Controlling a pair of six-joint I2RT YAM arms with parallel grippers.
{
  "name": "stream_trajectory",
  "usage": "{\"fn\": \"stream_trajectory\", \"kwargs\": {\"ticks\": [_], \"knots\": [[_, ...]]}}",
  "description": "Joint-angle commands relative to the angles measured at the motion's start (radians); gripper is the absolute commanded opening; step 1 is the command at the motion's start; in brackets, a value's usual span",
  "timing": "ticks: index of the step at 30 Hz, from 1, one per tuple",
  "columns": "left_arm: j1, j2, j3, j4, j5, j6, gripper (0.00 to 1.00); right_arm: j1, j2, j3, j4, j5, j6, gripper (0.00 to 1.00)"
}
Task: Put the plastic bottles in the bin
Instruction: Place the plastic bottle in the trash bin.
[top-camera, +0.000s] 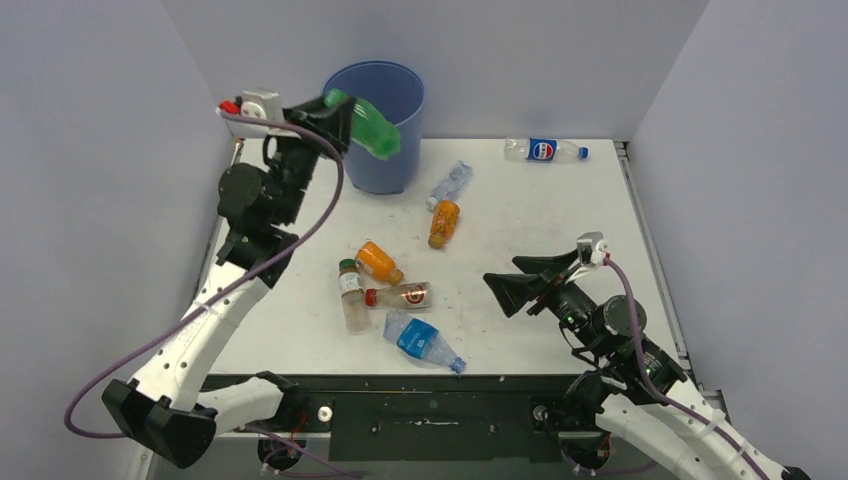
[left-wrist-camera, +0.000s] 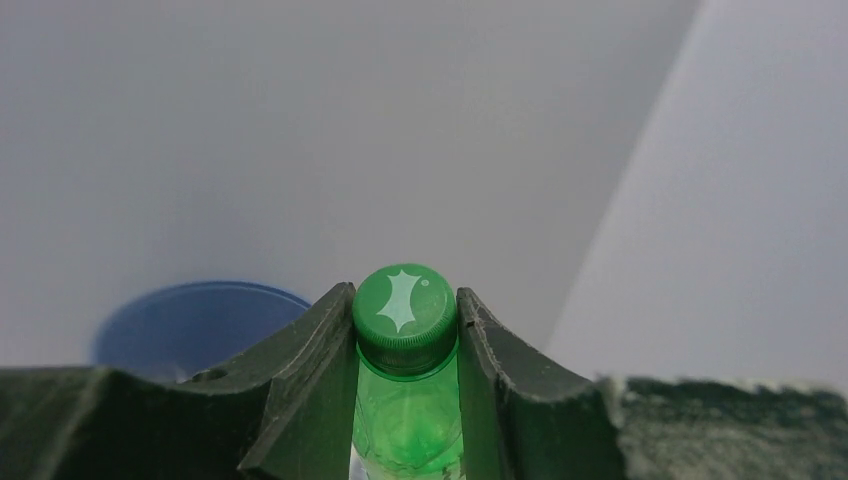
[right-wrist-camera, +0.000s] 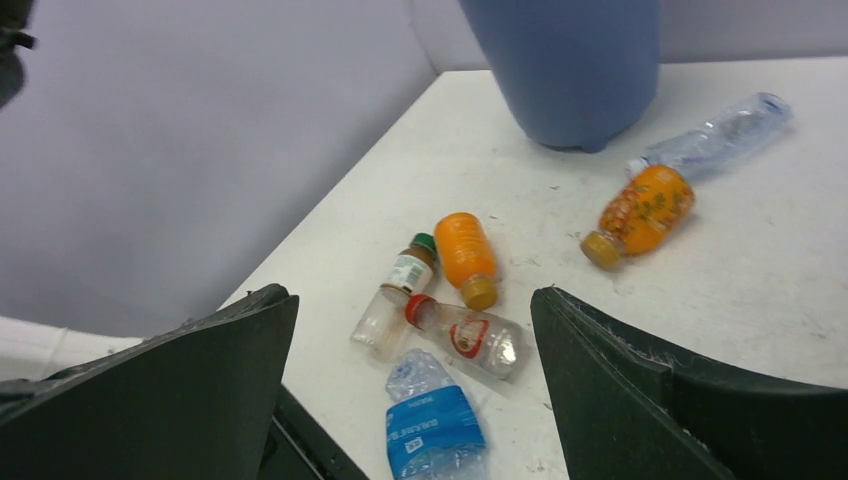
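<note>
My left gripper (top-camera: 338, 112) is shut on a green bottle (top-camera: 374, 127) at its neck and holds it tilted over the rim of the blue bin (top-camera: 384, 172). In the left wrist view the fingers clamp just under the green cap (left-wrist-camera: 405, 303), with the bin (left-wrist-camera: 185, 325) below left. My right gripper (top-camera: 512, 286) is open and empty above the table, right of a cluster: an orange bottle (top-camera: 378, 262), a green-capped clear bottle (top-camera: 351, 297), a red-label bottle (top-camera: 401, 296) and a blue-label bottle (top-camera: 423, 342). The right wrist view shows that cluster between the fingers (right-wrist-camera: 412, 300).
A clear bottle (top-camera: 450, 183) and an orange bottle (top-camera: 444, 223) lie right of the bin's base. A Pepsi bottle (top-camera: 545, 150) lies at the far right by the back wall. Grey walls close in the table on three sides.
</note>
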Motion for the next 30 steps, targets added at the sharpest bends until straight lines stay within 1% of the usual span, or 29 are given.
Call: {"fn": "stream_trajectory", "kwargs": {"ticks": [1, 2, 3, 5, 7, 10, 13, 14, 16, 17, 21, 23, 25, 30], "knots": [[0.198, 0.133, 0.16, 0.003, -0.055, -0.022, 0.0, 0.004, -0.05, -0.084, -0.049, 0.233, 0.065, 0.9], [0.235, 0.166, 0.186, 0.026, -0.047, -0.062, 0.0, 0.003, -0.061, -0.099, -0.092, 0.313, 0.116, 0.9], [0.265, 0.203, 0.204, 0.061, -0.039, -0.091, 0.0, 0.003, -0.075, -0.124, -0.11, 0.362, 0.15, 0.9], [0.294, 0.271, 0.233, 0.15, -0.037, -0.116, 0.0, 0.003, -0.113, -0.174, -0.11, 0.406, 0.169, 0.9], [0.302, 0.348, 0.281, 0.203, -0.035, -0.106, 0.0, 0.004, -0.142, -0.223, -0.09, 0.413, 0.182, 0.9], [0.307, 0.48, 0.377, 0.219, -0.035, -0.073, 0.0, 0.003, -0.141, -0.279, -0.063, 0.424, 0.202, 0.9], [0.306, 0.615, 0.464, 0.211, -0.054, -0.02, 0.0, 0.004, -0.09, -0.311, -0.035, 0.415, 0.219, 0.9], [0.302, 0.65, 0.486, 0.206, -0.081, 0.011, 0.0, 0.004, -0.071, -0.321, -0.025, 0.412, 0.228, 0.9], [0.282, 0.708, 0.529, 0.199, -0.192, 0.086, 0.0, 0.004, -0.034, -0.352, 0.007, 0.399, 0.252, 0.9], [0.276, 0.737, 0.55, 0.201, -0.222, 0.122, 0.0, 0.004, -0.02, -0.369, 0.022, 0.39, 0.266, 0.9], [0.252, 0.853, 0.696, 0.119, -0.288, 0.252, 0.0, 0.004, 0.02, -0.421, 0.058, 0.382, 0.305, 0.9], [0.24, 0.893, 0.729, 0.084, -0.308, 0.284, 0.0, 0.003, 0.031, -0.432, 0.067, 0.384, 0.307, 0.9], [0.232, 0.925, 0.74, 0.051, -0.329, 0.282, 0.0, 0.004, 0.036, -0.436, 0.072, 0.393, 0.305, 0.9], [0.231, 1.038, 0.868, -0.166, -0.36, 0.221, 0.0, 0.002, 0.042, -0.412, 0.035, 0.412, 0.289, 0.9]]}}
